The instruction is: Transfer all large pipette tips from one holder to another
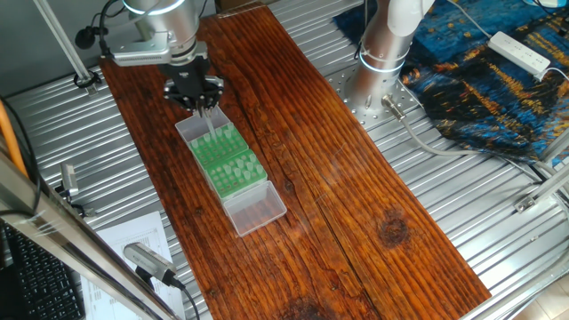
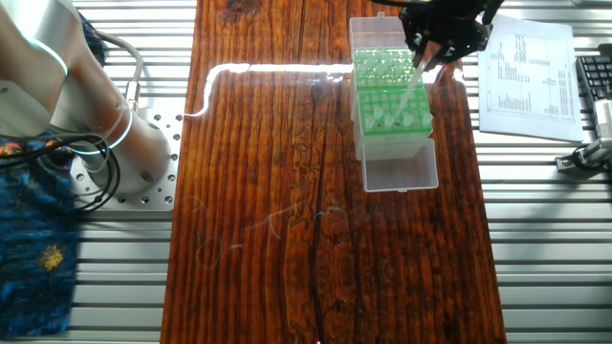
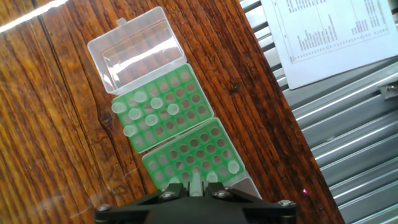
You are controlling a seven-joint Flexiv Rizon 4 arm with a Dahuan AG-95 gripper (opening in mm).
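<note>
Gripper (image 3: 196, 186), bottom centre of hand view, was pinched shut on one tip (image 2: 409, 91), held vertical, prob. to line it up w/ a hole. Remaining large pipette tips (image 3: 144, 112) sat mid-left in far rack (image 3: 163, 107); near rack (image 3: 193, 155) had a few.
</note>
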